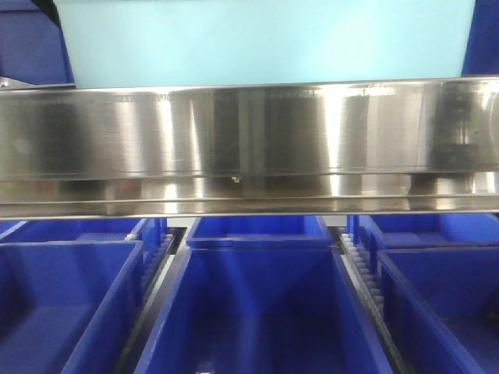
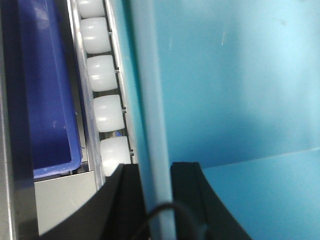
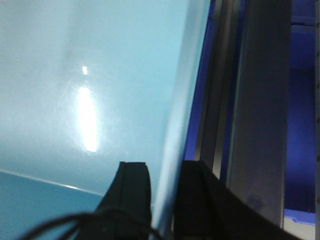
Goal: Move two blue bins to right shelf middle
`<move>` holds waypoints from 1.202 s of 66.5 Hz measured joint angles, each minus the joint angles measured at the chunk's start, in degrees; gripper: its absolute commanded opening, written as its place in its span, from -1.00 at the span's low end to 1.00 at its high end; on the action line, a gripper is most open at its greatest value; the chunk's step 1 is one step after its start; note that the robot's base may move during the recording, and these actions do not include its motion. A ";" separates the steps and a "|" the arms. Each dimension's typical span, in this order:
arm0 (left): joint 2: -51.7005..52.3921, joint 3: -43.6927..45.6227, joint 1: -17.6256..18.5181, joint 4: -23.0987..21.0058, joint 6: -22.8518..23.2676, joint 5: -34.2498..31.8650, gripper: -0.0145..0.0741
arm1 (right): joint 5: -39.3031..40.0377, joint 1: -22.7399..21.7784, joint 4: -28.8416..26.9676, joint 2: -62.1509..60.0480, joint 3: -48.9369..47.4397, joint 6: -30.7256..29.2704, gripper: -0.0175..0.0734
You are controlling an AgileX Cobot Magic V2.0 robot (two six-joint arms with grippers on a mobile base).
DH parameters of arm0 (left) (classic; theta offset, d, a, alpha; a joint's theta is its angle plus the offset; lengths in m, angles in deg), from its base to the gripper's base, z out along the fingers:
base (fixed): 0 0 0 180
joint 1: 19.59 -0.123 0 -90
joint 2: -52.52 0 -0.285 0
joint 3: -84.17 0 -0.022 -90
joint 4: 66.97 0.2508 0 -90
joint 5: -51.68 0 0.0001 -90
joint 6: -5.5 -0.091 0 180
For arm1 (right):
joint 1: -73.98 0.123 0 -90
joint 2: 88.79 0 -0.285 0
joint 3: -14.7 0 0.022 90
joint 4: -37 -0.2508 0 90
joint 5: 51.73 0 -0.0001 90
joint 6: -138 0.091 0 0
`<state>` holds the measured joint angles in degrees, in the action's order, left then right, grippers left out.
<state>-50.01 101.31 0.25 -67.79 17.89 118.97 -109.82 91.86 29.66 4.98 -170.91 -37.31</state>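
Left gripper [image 2: 156, 172]: clamped on the left wall of the pale blue bin [image 2: 235, 75], with one finger seen on each face of the rim.
Pale blue bin: held between both arms. In the front view it is seen at 12 o'clock, above the steel rail [image 1: 249, 140].
Right gripper [image 3: 162, 172]: likewise closed over the bin's right wall, which is pinched between its two fingers.
Risk, left: the white rollers [image 2: 102, 72] run just beside the held wall, at 10 o'clock from the gripper. The outer finger could be caught on them if the bin is shifted sideways.
Risk, centre: the bin could be twisted or slipped if the two arms are not moved evenly, as only thin rims are gripped.
Risk, right: the grey upright [image 3: 260, 100] at 2 o'clock is close, so the outer finger could be scraped.
Surroundings: a dark blue bin [image 2: 47, 90] is seen at 9 o'clock beyond the rollers. Further dark blue bins are seen at 6 o'clock below the rail, at left [image 1: 62, 304], centre [image 1: 257, 304] and right [image 1: 444, 296].
Obstruction: the rail fills the middle of the front view, so the right shelf cannot be seen.
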 measured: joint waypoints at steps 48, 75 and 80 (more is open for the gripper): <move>9.52 6.18 0.00 -1.92 0.66 -5.20 -0.92 | -3.67 -0.10 0.65 -3.94 -17.95 0.47 -0.95; 10.21 11.57 0.00 -1.38 0.66 -4.49 -0.92 | -4.59 -0.10 0.43 -4.36 -20.40 0.37 -0.95; 10.21 11.57 0.00 -1.38 0.66 -4.49 -0.92 | -4.59 -0.10 0.43 -4.36 -20.40 0.37 -0.95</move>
<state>-39.80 112.88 0.25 -69.16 18.56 114.48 -114.41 91.76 30.08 0.62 -191.31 -36.94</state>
